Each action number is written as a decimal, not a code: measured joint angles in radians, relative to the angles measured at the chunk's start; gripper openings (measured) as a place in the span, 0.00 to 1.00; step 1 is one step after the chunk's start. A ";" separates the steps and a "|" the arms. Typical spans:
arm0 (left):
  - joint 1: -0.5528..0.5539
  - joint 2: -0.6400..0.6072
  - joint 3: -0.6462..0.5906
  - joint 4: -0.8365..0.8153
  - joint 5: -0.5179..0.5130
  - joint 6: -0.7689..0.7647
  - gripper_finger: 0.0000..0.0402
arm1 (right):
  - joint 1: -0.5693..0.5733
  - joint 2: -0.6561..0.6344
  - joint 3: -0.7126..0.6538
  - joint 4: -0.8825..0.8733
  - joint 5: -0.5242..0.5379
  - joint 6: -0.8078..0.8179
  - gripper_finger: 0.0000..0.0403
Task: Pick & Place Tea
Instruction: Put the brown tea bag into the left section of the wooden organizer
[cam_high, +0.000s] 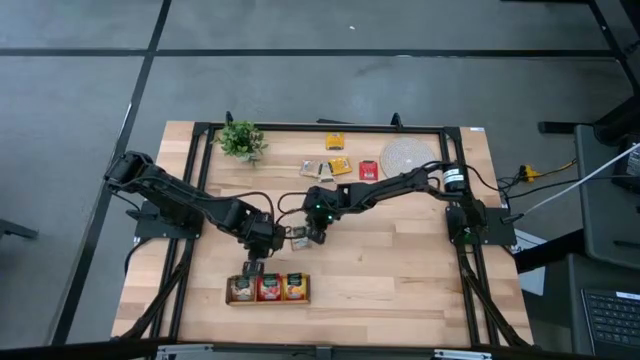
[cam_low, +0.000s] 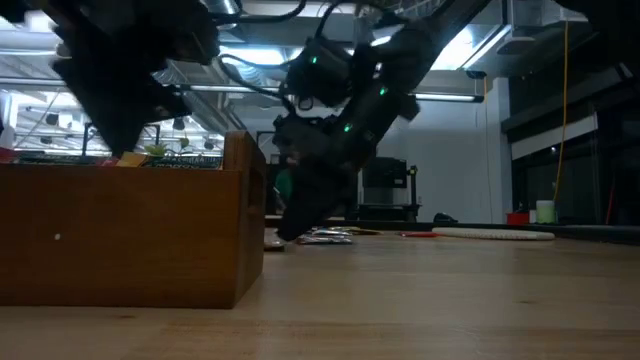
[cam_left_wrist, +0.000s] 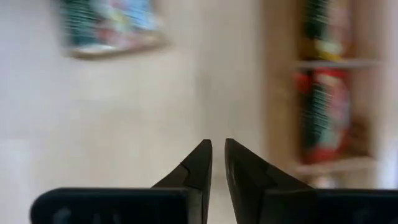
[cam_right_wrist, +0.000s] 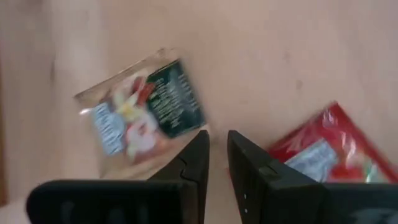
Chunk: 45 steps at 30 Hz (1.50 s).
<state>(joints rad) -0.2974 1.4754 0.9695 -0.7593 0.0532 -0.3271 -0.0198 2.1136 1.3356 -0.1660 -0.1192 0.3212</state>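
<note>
High view: left gripper (cam_high: 252, 266) above tray (cam_high: 268, 299), narrow gap, empty; right gripper (cam_high: 313, 236) mid-table, narrow gap, empty

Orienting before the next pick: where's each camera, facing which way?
High: above the table, looking straight down; left claw over the tray, right claw mid-table.
Low: tabletop height, looking level across; tray wall close, left arm and right arm entering from above.
Left wrist: on the left arm, looking past its slightly parted fingers at tabletop and tray.
Right wrist: same on the right arm, over a pale sachet and a red sachet.
Shared: high, low and left wrist show the tray.
</note>
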 joint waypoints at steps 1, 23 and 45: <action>0.000 0.000 0.000 0.000 -0.051 0.000 0.10 | 0.004 -0.018 -0.001 -0.023 0.007 0.011 0.15; 0.175 0.000 -0.190 0.441 -0.164 -0.009 0.03 | 0.191 -0.094 -0.001 -0.026 0.150 0.195 0.02; 0.248 0.000 -0.310 0.576 -0.089 -0.121 0.02 | 0.163 0.054 0.007 0.056 0.147 0.185 0.01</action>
<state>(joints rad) -0.0494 1.4754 0.6598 -0.1837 -0.0360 -0.4483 0.1436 2.1678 1.3426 -0.1105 0.0277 0.5057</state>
